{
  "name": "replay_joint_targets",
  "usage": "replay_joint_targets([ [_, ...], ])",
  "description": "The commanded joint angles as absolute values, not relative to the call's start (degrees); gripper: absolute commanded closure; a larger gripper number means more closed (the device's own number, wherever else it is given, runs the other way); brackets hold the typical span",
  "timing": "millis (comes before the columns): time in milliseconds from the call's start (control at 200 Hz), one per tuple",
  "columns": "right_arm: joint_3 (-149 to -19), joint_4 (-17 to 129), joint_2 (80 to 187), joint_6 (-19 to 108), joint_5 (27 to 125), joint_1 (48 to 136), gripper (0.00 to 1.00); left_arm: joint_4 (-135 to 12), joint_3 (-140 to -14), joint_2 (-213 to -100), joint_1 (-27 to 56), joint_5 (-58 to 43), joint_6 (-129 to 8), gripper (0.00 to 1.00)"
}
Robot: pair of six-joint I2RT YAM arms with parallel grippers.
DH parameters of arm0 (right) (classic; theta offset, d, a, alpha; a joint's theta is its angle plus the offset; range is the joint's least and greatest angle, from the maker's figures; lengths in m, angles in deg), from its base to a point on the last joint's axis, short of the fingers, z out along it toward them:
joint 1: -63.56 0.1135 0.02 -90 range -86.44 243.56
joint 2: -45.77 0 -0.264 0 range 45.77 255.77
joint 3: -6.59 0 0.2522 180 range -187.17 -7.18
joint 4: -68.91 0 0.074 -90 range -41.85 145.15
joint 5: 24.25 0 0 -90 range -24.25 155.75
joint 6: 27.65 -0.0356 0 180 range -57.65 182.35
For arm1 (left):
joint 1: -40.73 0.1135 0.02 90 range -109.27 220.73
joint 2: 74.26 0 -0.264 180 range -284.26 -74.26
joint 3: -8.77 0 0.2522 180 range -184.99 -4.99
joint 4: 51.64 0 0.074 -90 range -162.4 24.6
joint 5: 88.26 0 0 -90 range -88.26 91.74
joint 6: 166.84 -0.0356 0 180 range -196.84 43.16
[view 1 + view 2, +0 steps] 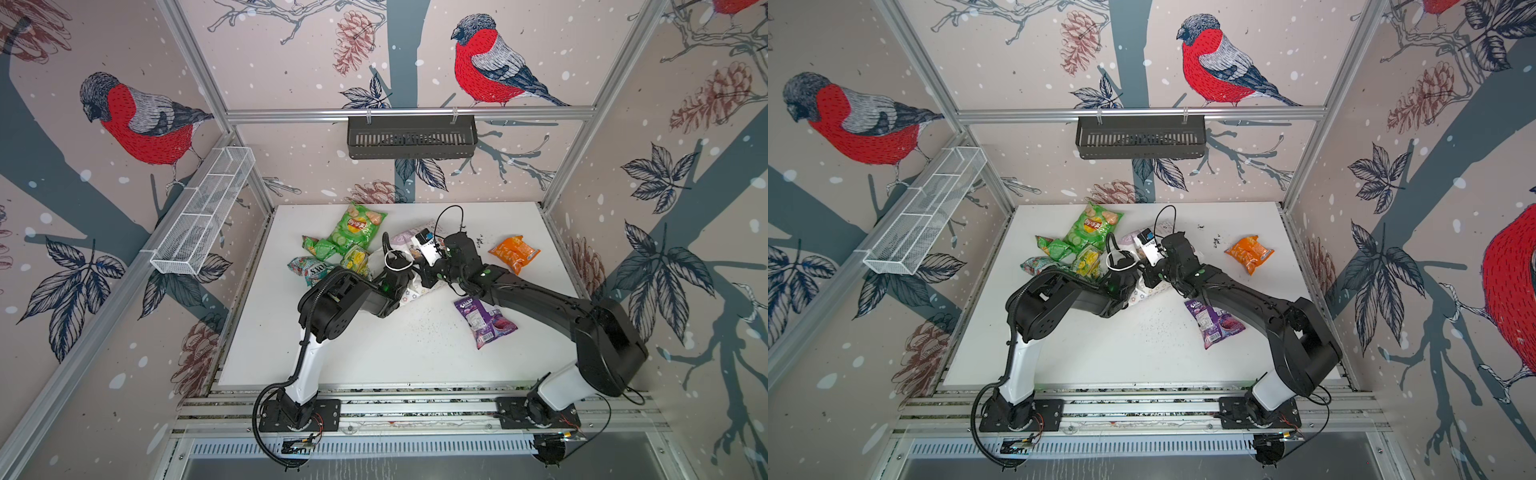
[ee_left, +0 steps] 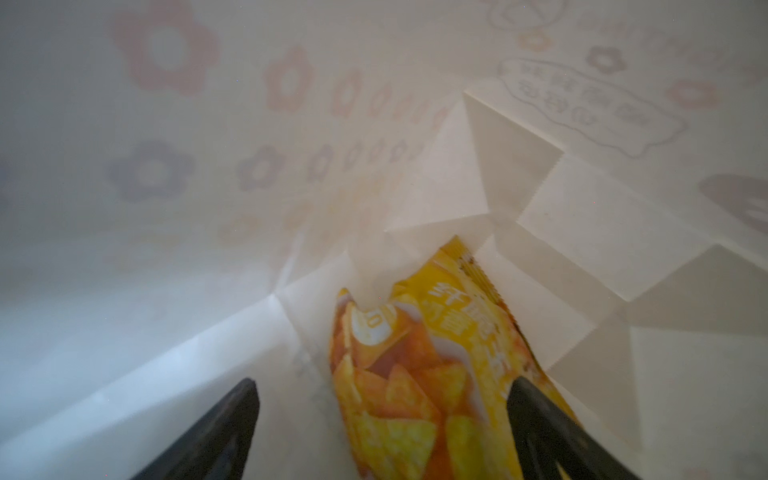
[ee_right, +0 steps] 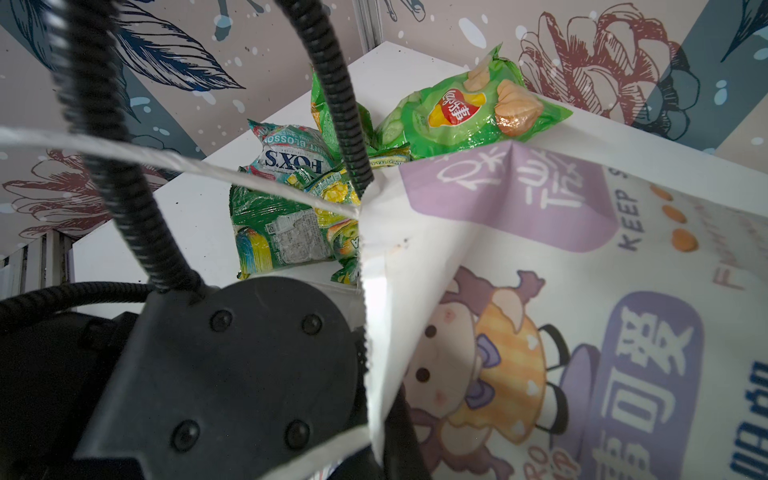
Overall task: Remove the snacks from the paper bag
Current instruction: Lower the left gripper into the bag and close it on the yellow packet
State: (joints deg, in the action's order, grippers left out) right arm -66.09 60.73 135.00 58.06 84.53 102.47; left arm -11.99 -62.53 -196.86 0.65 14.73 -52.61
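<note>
The paper bag (image 1: 411,293) (image 1: 1144,291) lies on its side mid-table, printed with a cartoon child (image 3: 490,353) and purple panels. My right gripper (image 3: 388,432) (image 1: 426,274) is shut on the bag's rim. My left gripper (image 2: 384,386) is deep inside the bag and open, a yellow-orange packet (image 2: 415,365) lying between its fingers (image 2: 232,415); the top views hide it. Out on the table lie a large green chip bag (image 1: 357,226) (image 3: 469,112), a small green packet (image 1: 318,247), a FOX'S packet (image 1: 309,268) (image 3: 291,160), a yellow-green packet (image 1: 356,259), an orange one (image 1: 515,251) and a purple one (image 1: 484,322).
A black basket (image 1: 411,137) hangs on the back wall and a white wire basket (image 1: 203,212) on the left wall. The left arm's wrist (image 3: 228,374) sits close against the bag mouth beside my right gripper. The white table (image 1: 374,353) has bare surface toward its front edge.
</note>
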Motion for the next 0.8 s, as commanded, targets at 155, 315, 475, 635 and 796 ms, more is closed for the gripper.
replay_joint_targets([
  [155,-65.12,63.3,135.4,57.56,89.48,102.23,1.0,-4.45,-63.31,-198.94,-1.27,7.82,-52.28,0.08],
  [315,-64.96,63.41,135.56,57.51,89.48,102.21,1.0,-3.52,-64.56,-200.31,-1.38,6.73,-50.45,0.24],
  [475,-64.09,63.43,135.09,57.69,89.39,101.92,1.0,-2.41,-64.92,-200.65,-1.37,6.45,-49.53,0.39],
  [635,-63.08,64.09,134.34,57.35,89.6,100.82,1.0,-3.11,-67.01,-202.01,-1.44,4.28,-48.29,0.68],
  [796,-62.4,64.29,133.54,57.25,89.67,100.37,1.0,-4.46,-68.58,-202.97,-1.4,3.62,-47.53,0.89],
])
